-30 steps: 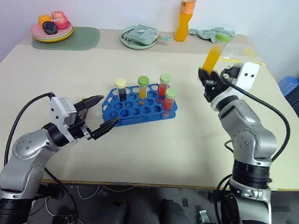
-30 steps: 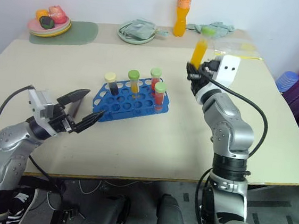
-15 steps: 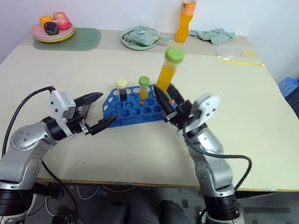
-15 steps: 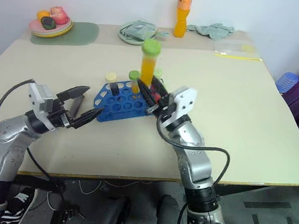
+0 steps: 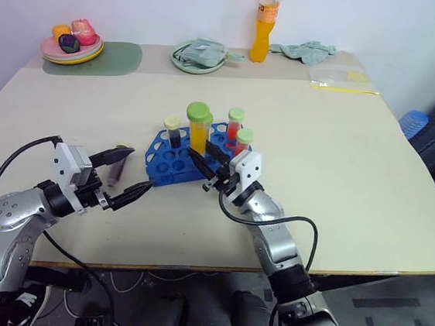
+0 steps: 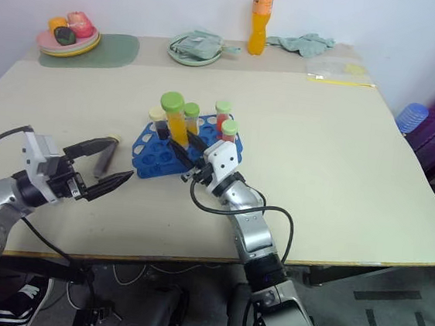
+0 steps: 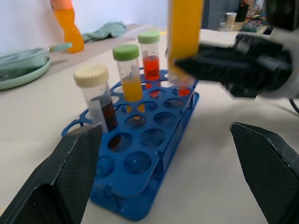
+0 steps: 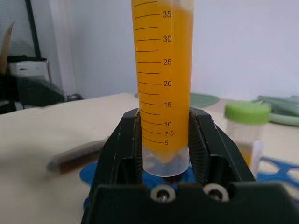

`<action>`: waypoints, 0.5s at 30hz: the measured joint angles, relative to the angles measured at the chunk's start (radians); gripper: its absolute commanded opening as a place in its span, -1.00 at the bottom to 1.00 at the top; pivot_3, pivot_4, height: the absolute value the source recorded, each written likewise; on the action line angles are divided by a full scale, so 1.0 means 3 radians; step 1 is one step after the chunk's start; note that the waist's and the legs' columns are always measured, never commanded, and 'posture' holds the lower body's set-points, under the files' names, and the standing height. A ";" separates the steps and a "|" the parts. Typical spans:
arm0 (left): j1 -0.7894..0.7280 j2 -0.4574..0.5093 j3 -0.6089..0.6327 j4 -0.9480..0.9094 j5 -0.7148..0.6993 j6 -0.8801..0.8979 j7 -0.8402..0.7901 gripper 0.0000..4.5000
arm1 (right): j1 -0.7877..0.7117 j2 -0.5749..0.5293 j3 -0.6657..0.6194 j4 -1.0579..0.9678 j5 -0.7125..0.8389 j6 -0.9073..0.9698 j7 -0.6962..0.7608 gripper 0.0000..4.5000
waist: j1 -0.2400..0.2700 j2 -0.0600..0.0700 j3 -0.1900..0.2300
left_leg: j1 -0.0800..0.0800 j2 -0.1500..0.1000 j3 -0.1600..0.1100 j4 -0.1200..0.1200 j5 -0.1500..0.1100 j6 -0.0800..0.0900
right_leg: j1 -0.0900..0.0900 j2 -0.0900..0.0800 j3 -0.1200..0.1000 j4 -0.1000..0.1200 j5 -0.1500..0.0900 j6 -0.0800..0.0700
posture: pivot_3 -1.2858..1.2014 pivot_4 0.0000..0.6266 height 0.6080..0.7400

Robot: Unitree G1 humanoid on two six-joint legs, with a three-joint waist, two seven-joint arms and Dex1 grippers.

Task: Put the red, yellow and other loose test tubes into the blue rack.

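My right fingers [image 5: 206, 164] are shut tight on the bottom end of an orange tube [image 5: 198, 129] with a green cap. I hold it low and keep it standing up, so its tip can go down into a hole. It is right over the blue rack [image 5: 172, 164] now, near the front holes.

The rack sits in the middle of the table [image 5: 342, 160]. Four tubes already stand in it: a dark one with a pale cap [image 5: 173, 128], a yellow one with a green cap [image 7: 128, 70] and two red ones with green caps [image 5: 238, 134].

My left fingers [image 5: 120, 175] are spread wide and hold nothing. They wait just beside the rack's end, maybe to keep it from sliding. A dark tube [image 5: 116, 166] lies flat on the table by them, so I think it still has to go in.

My tube has marks with numbers on its side: 5, 7.5, 10, 15, 20, 25, 30, 35. I cannot read the label on the orange bottle [image 5: 265, 24] at the back.
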State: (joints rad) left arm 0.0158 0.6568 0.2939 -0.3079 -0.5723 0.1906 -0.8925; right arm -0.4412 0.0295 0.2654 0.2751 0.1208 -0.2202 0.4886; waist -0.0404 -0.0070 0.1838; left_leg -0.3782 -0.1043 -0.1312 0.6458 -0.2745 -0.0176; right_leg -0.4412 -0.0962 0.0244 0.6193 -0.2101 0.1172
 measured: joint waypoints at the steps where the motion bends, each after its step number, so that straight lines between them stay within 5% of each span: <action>1: 0.0017 0.0000 0.0002 -0.0018 -0.0007 0.0003 0.0009 1.00 | -0.0015 0.0004 -0.0003 0.0058 -0.0012 -0.0014 -0.0022 -0.62 | -0.0001 0.0000 0.0000 | 0.0000 0.0000 0.0000 0.0000 0.0000 0.0000 | 0.0000 0.0000 0.0000 0.0000 0.0000 0.0000 | 0.03 -0.52 1.00; 15: 0.0092 0.0000 0.0008 -0.0096 -0.0023 0.0061 0.0062 1.00 | -0.0143 0.0109 -0.0283 0.0359 0.0005 0.0060 -0.0198 -0.62 | -0.0007 0.0000 0.0000 | 0.0006 0.0000 0.0000 -0.0001 -0.0001 0.0002 | 0.0004 0.0001 0.0001 0.0002 0.0000 -0.0001 | 0.03 -0.52 1.00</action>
State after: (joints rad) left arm 0.0433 0.6568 0.2961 -0.3367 -0.5791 0.2090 -0.8738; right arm -0.4842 0.0622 0.1804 0.3829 0.1223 -0.2023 0.4293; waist -0.0426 -0.0070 0.1838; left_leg -0.3766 -0.1042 -0.1312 0.6454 -0.2749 -0.0169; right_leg -0.4401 -0.0959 0.0247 0.6199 -0.2101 0.1170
